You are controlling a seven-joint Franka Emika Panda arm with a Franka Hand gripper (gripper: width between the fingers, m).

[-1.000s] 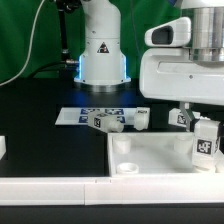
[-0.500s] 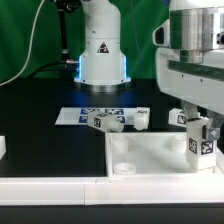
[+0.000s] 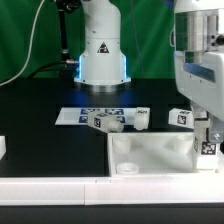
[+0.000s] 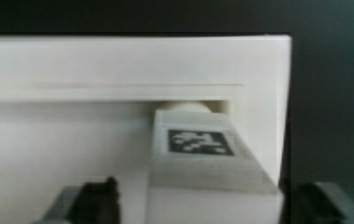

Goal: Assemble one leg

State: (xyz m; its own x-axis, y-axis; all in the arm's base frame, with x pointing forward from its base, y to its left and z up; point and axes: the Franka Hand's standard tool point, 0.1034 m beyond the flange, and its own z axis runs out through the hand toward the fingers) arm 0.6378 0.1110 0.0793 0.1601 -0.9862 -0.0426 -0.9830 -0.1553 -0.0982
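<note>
The leg stood upright, let go by the gripper, whose fingers were open at its sides, the tagged face being turned toward the camera. In the wrist view the leg was seen between the two dark fingertips, its narrower round end pointing at the far corner of the panel. It stood in the panel at about four o'clock from the arm's base, close to the panel's corner on the exterior view's right; the round end was judged to be already in a corner socket, though that socket was hidden behind the leg. An open socket was visible at the near corner on the exterior view's left. Three loose legs, one beside the marker board, another and a third, were left lying at twelve o'clock of the panel, apart from it.
</note>
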